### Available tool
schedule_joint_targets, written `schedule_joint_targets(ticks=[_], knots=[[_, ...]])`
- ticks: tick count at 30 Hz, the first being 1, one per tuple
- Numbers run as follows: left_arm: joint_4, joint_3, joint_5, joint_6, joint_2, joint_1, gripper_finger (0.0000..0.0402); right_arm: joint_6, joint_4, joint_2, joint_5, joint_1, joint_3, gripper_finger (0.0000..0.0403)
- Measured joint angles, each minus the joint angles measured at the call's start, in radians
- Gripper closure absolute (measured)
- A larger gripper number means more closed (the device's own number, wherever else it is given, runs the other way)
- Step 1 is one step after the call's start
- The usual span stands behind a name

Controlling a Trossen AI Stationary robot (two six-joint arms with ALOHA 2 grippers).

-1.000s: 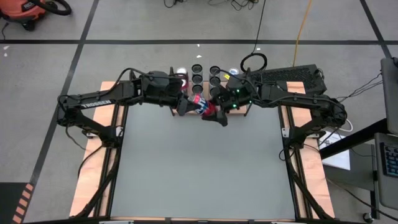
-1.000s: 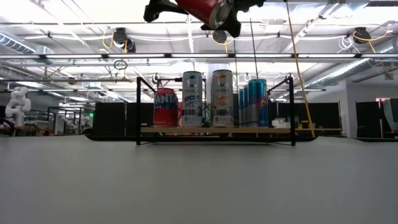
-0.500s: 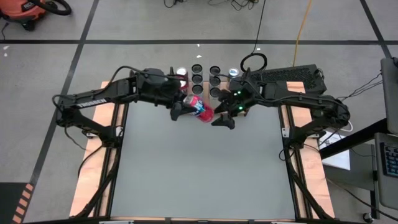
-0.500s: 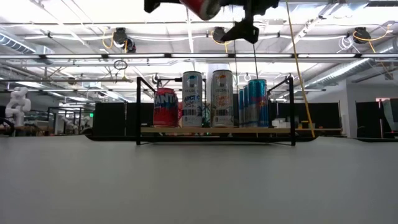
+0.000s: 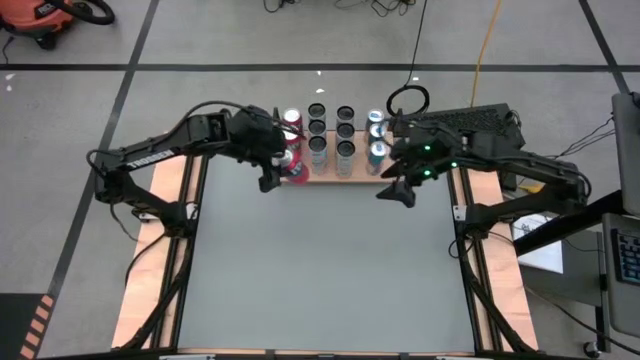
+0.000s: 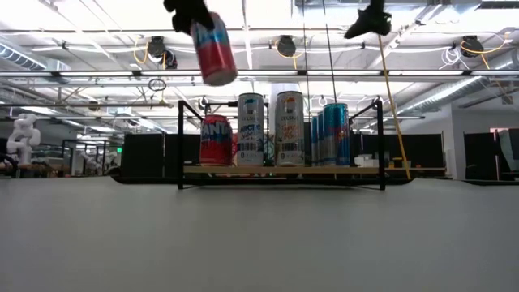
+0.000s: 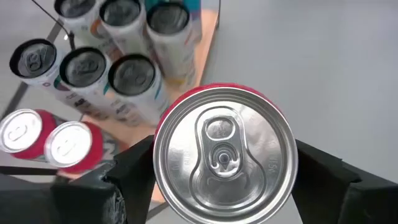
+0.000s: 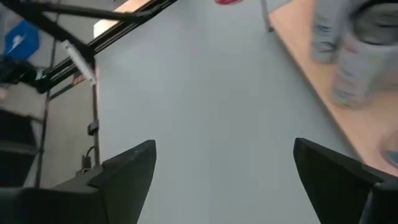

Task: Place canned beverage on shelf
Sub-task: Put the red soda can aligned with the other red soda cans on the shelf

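Left claw [image 5: 283, 166] is clamped on the red soda can [image 6: 212, 49], holding it high in the air, slightly tilted, above the left end of the shelf [image 6: 281, 169]. On that shelf stand another red can [image 6: 216, 139] and rows of tall cans [image 6: 278, 127]. Right claw [image 5: 397, 192] hangs off by the shelf's right end, over the grey desk [image 5: 320, 270], fingers spread wide and holding nothing.

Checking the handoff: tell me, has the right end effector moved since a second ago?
Yes. In the high view the right end effector, open and empty, has swung from the shelf's middle to past its right end.
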Motion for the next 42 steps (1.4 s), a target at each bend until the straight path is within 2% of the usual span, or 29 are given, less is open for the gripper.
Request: schedule_joint_targets(ticks=[9, 18, 23, 35, 42], knots=[[-0.002, -0.043, -0.052, 0.219, 0.119, 0.056, 0.0114, 0.08, -0.081, -0.115, 0.115, 0.0, 0.0, 0.0057], [0.042, -0.043, -0.066, 0.324, 0.246, 0.127, 0.0114, 0.132, -0.097, -0.152, 0.117, 0.0, 0.0, 0.0057], [-0.024, -0.043, -0.043, 0.333, 0.259, 0.149, 0.0114, 0.132, -0.133, -0.154, 0.116, 0.0, 0.0, 0.0057], [0.032, -0.047, -0.016, 0.444, 0.271, 0.183, 0.0114, 0.086, -0.133, -0.155, 0.148, 0.001, 0.0, 0.0057], [0.07, -0.121, -0.009, 0.444, 0.279, 0.175, 0.0114, 0.083, -0.133, -0.155, 0.166, 0.001, 0.0, 0.0057]])
